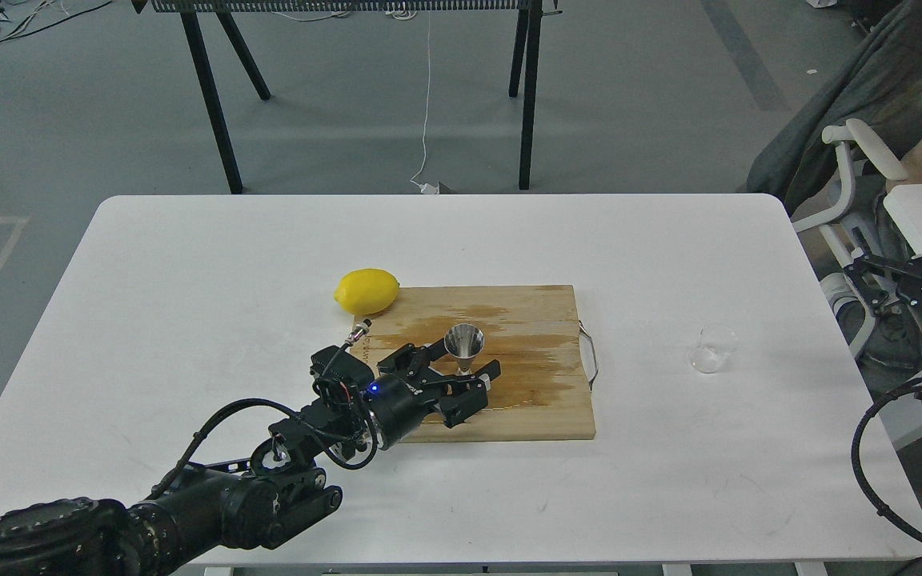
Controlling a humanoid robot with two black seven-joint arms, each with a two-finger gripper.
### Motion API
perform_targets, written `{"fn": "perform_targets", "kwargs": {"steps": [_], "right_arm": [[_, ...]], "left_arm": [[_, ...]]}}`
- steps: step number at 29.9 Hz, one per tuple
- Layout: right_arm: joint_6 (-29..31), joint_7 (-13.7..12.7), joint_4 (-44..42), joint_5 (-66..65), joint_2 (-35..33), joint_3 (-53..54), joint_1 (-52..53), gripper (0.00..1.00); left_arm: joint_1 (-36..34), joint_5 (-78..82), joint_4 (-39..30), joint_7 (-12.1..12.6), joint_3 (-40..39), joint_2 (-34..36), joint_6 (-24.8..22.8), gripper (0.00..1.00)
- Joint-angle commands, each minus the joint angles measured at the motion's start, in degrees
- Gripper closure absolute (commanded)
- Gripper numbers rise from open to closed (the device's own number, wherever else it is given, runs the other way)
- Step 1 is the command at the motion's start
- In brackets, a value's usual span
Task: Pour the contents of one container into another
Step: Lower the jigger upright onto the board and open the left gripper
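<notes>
The steel jigger (463, 346) stands upright on the wooden cutting board (541, 400), near its middle. My left gripper (465, 376) is open just in front of and to the left of the jigger's foot, its fingers spread on either side and not closed on it. The clear glass cup (713, 349) sits on the white table to the right of the board, with nothing near it. My right gripper (913, 260) hangs off the table's right edge, well away from the cup, and its fingers look spread open.
A yellow lemon (366, 290) lies at the board's back left corner. The board has a metal handle (591, 354) on its right end and wet stains. A chair with clothing (861, 160) stands beyond the right edge of the table (189, 264).
</notes>
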Motion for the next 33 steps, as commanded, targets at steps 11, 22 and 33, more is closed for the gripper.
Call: {"fn": "perform_targets", "kwargs": {"steps": [11,22,33], "right_arm": [[0.00,0.01,0.01,0.00,0.00,0.00,0.00,0.01],[0.00,0.01,0.01,0.00,0.00,0.00,0.00,0.01],[0.00,0.09,0.01,0.00,0.00,0.00,0.00,0.01]], "left_arm": [[0.89,0.00,-1.59,0.00,0.00,0.00,0.00,0.03],[1.33,0.00,-1.77,0.00,0.00,2.72,0.00,0.03],[1.77,0.00,-1.86,0.00,0.00,3.52,0.00,0.03]]}}
